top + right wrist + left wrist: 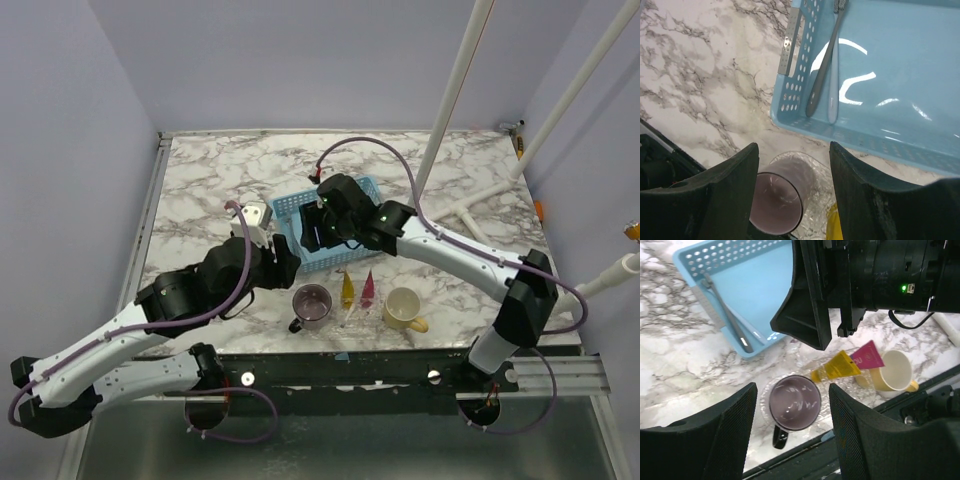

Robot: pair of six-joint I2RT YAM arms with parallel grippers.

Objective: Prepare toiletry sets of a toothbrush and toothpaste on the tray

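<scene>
The blue tray [345, 195] lies mid-table and holds a grey toothbrush [822, 65] and a whitish toothbrush [834, 80] side by side along its left wall. A yellow tube [347, 288] and a pink tube [368, 288] lie on the marble just in front of the tray, between the two mugs; both show in the left wrist view, yellow [837, 365] and pink [867, 355]. My right gripper [322, 228] hovers open and empty over the tray's near edge [792, 150]. My left gripper [285, 262] is open and empty above the purple mug [792, 395].
A purple mug [312, 305] stands on a clear plastic patch at the table's front, and a cream mug [403, 307] stands to its right. White poles [455, 90] rise at the back right. The right arm [880, 275] fills the top of the left wrist view.
</scene>
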